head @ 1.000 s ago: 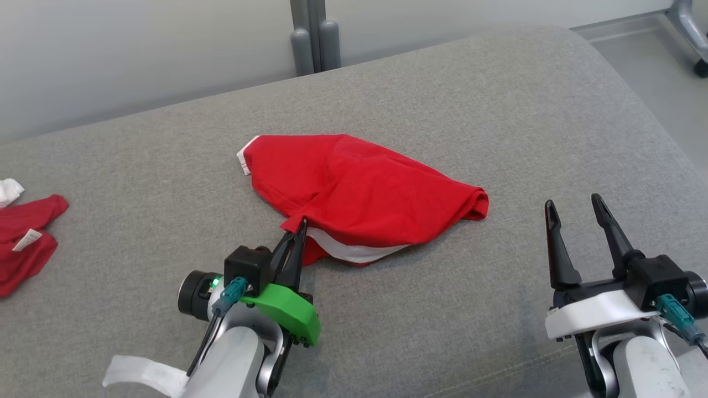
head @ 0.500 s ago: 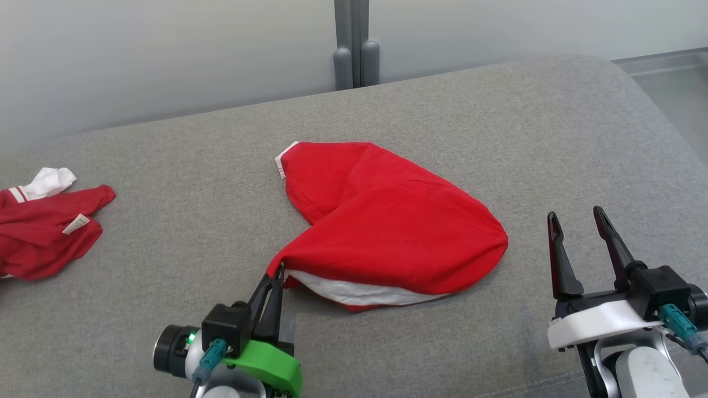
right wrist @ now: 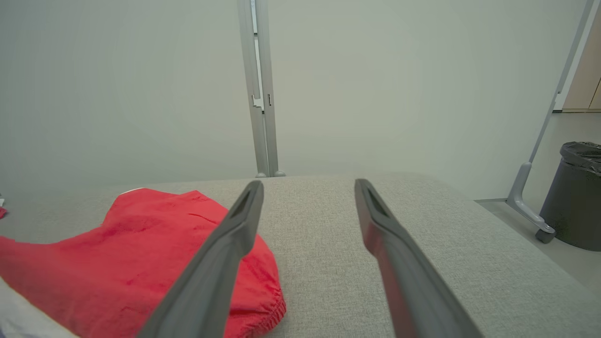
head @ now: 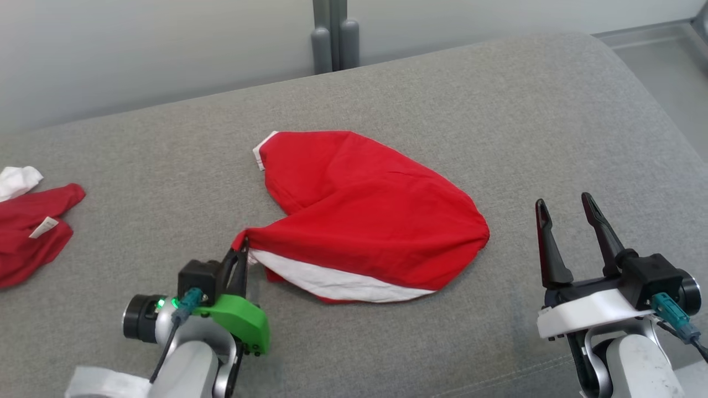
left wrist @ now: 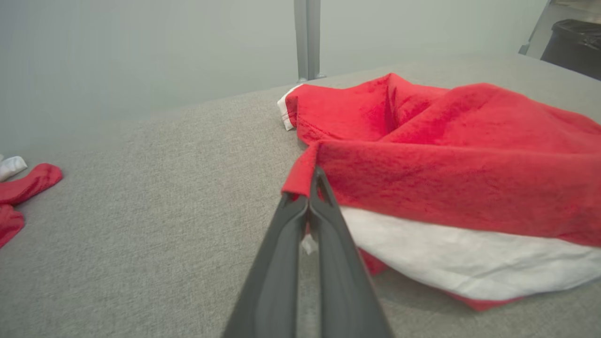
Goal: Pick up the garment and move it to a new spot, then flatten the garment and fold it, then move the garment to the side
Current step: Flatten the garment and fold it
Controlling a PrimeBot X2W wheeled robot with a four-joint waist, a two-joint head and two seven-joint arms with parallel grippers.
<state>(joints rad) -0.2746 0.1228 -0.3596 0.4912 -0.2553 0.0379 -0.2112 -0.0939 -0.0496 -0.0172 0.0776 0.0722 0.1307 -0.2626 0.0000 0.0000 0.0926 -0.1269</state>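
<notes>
The garment [head: 365, 221] is red with a white lining, lying in a rounded heap in the middle of the grey cushion [head: 498, 110]. Its near left corner is stretched out to a point, and my left gripper [head: 241, 255] is shut on that corner. The left wrist view has the two dark fingers pressed together on the red hem of the garment [left wrist: 422, 178], white lining below. My right gripper [head: 561, 211] stands open to the right of the garment, apart from it, nothing between its fingers. From the right wrist, the garment [right wrist: 141, 253] lies left of my open right gripper [right wrist: 307, 188].
A second red and white cloth [head: 30, 226] lies at the cushion's far left edge. A grey post [head: 332, 36] stands behind the cushion against a pale wall. A dark bin [right wrist: 575, 197] stands on the floor off the cushion's right end.
My left gripper has drawn the garment's corner to the left and toward me, pulling the cloth out wider and baring more white lining. The head camera shifted. The right gripper stayed open.
</notes>
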